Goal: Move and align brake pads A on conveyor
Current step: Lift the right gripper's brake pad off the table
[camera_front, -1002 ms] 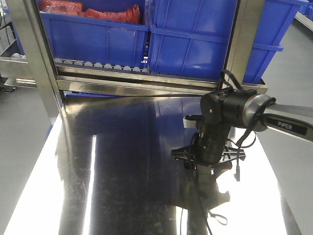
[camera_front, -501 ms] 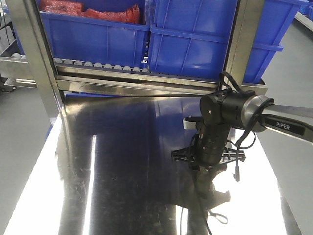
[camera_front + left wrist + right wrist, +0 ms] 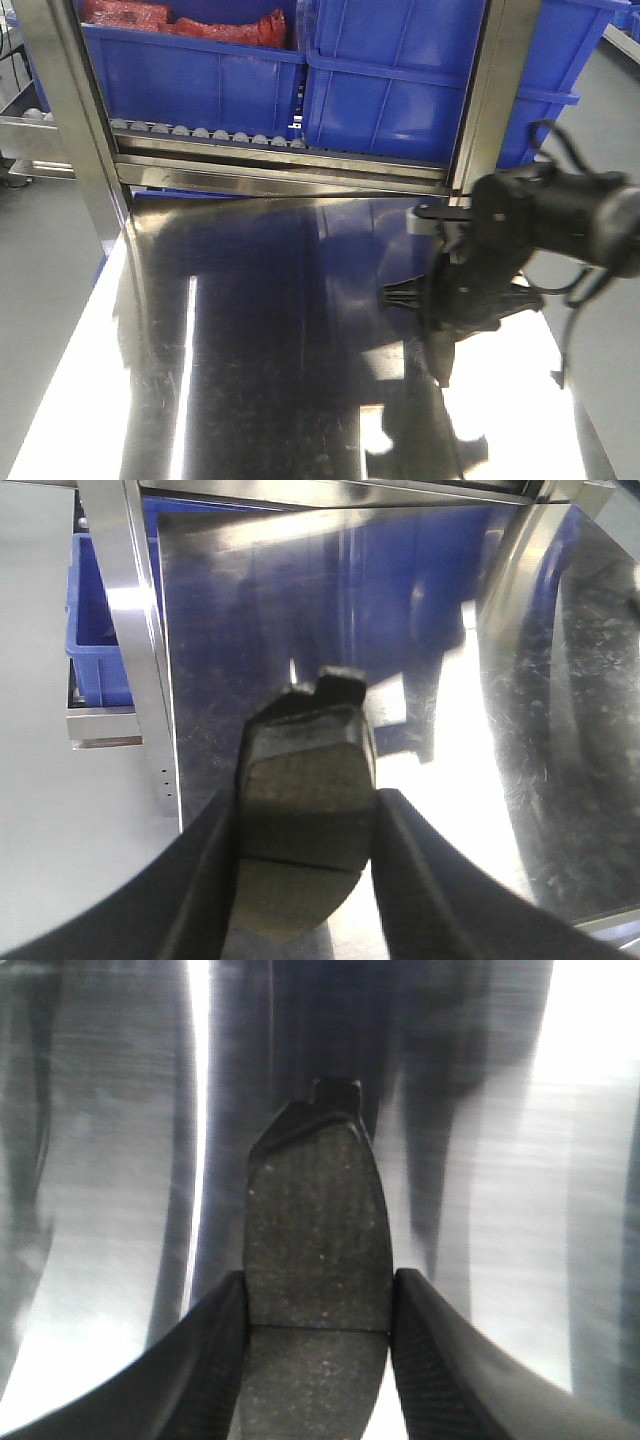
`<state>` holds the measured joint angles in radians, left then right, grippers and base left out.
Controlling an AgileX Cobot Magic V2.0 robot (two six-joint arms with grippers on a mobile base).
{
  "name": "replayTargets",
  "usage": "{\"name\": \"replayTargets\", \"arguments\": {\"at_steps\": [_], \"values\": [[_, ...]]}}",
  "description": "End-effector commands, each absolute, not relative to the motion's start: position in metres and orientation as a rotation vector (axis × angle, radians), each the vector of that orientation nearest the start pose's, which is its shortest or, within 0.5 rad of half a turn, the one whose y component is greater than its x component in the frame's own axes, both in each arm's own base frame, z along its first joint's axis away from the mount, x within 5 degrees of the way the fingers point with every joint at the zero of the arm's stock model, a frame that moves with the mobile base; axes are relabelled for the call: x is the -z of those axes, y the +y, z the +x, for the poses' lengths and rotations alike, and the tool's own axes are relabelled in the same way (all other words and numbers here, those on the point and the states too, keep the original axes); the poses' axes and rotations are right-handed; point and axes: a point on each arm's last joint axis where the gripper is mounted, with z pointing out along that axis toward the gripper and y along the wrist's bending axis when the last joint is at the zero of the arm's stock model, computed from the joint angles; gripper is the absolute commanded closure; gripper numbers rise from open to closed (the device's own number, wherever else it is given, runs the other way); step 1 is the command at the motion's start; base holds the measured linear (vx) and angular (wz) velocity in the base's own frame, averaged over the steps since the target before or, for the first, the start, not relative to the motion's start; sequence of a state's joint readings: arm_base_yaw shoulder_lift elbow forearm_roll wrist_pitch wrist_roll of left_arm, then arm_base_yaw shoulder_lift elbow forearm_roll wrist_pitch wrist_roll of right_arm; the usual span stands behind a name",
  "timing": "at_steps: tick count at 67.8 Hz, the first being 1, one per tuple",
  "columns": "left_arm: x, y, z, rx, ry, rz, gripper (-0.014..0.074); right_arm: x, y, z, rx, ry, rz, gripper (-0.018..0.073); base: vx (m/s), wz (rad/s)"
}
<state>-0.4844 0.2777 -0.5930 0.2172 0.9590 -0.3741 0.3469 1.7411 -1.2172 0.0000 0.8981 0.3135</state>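
Right arm (image 3: 560, 212) enters from the right edge of the front view, blurred, forearm roughly level, wrist (image 3: 500, 215) bent so the tool end hangs downward; cables (image 3: 562, 345) loop off the wrist. Gripper detail too smeared there to read. Right wrist view: right gripper (image 3: 318, 1285) clamped, both black fingers (image 3: 215, 1350) pressed against the long edges of a brake pad (image 3: 315, 1190), pad sticking out forward past the fingertips, friction face toward the camera. Left wrist view: left gripper (image 3: 305, 810) clamped the same way on a second brake pad (image 3: 305, 770), one finger each side, pad sitting slightly tilted between them
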Motion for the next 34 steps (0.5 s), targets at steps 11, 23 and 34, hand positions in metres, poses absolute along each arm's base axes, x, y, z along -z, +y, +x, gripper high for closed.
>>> {"name": "replayTargets", "arguments": {"at_steps": [11,23,34], "values": [[-0.324,-0.005,0.044,0.280,2.013,0.141,0.0603,-0.284,0.053,0.278,-0.104,2.651,-0.035,0.0566,0.00,0.00],[-0.324,-0.005,0.044,0.280,2.013,0.141,0.0603,-0.315,0.036,0.236,-0.075,2.490,-0.071,0.0566,0.00,0.00],[-0.324,-0.005,0.044,0.280,2.013,0.141,0.0603,-0.331,0.031,0.200,-0.104,2.349,-0.063,0.0566,0.00,0.00]]}}
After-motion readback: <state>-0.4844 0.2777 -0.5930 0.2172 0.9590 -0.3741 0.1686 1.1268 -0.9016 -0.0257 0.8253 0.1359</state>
